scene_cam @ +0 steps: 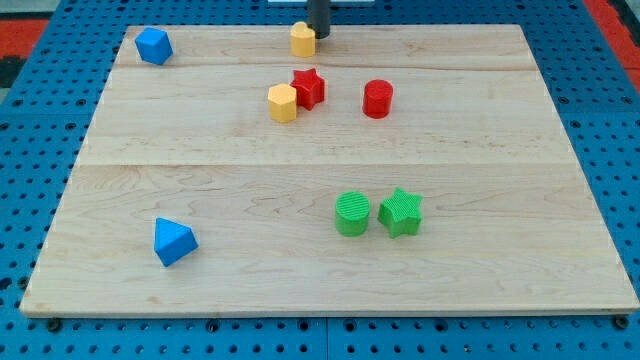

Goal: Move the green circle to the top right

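Green circle (352, 214) sits on the wooden surface (200, 180), touching or just beside the green star (401, 212) on that star's view-left side. My tip (318, 35) is well apart from the circle, up at the view's top, touching or just beside a yellow block (303, 39). No pincer on this rig, so no state to record: cannot tell. Red star (309, 88), second yellow block (283, 103) and red cylinder (378, 99) lie between tip and circle.

Step judged: approach, not yet begun. Next move calls for skirting the red and yellow cluster, reaching the circle's lower-left side, then pushing up-right without dragging the green star.
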Controlling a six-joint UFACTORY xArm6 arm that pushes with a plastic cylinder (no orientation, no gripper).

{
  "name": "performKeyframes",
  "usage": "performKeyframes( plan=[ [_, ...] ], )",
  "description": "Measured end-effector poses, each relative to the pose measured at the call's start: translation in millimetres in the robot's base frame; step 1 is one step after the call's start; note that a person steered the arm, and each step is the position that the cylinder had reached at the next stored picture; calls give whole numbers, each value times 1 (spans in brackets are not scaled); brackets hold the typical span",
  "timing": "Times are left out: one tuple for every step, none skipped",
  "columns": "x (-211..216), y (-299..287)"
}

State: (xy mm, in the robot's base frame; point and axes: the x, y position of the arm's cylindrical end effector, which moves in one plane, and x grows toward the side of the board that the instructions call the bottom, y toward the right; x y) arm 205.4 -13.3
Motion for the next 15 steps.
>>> performKeyframes(
  plan=[
    [0,33],
    [0,52],
    [0,63],
    [0,63],
    [19,105],
    [21,180],
    [111,228],
    [236,251],
    [353,222],
    [391,103],
    [356,29],
    [320,33],
    [279,34],
    [264,67],
    [227,89]
  ],
)
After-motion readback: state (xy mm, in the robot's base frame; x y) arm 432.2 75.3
